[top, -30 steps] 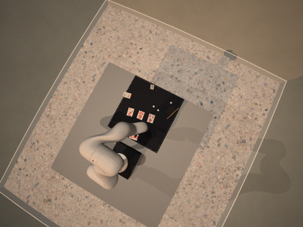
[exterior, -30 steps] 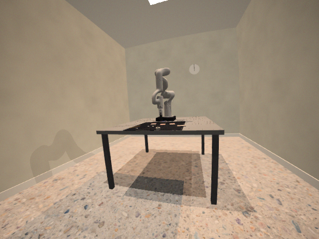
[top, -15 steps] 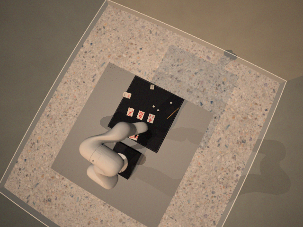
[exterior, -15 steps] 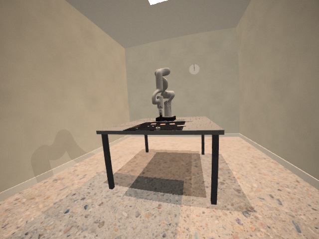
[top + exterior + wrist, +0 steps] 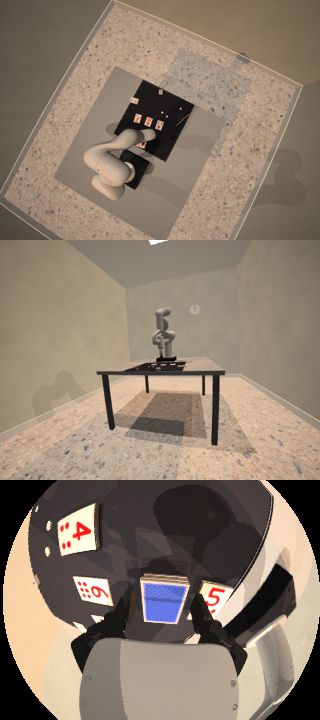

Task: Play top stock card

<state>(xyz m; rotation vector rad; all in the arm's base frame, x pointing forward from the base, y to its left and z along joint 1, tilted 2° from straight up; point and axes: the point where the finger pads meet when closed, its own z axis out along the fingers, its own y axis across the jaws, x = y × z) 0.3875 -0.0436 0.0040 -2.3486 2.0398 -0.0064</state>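
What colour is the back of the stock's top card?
Blue with a pale border; the wrist view shows it best.

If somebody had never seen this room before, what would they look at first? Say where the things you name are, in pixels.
Probably the big pale robot arm (image 5: 111,165) (image 5: 160,325), bending over one side of the black card cloth (image 5: 155,103). Close up, the bright blue face-down stock (image 5: 163,602) pops out between the open gripper's (image 5: 162,611) dark fingers. The red 4 (image 5: 159,125) (image 5: 79,530) also stands out, lying beside the red 6 (image 5: 148,121) (image 5: 93,591).

"Where's the stock (image 5: 164,601)?"

"Between my fingers, on the cloth (image 5: 155,100) (image 5: 130,535)!"

"And beside them?"

"The five (image 5: 215,597) on one side, six (image 5: 148,121) (image 5: 93,590) and four (image 5: 159,125) (image 5: 79,530) on the other!"
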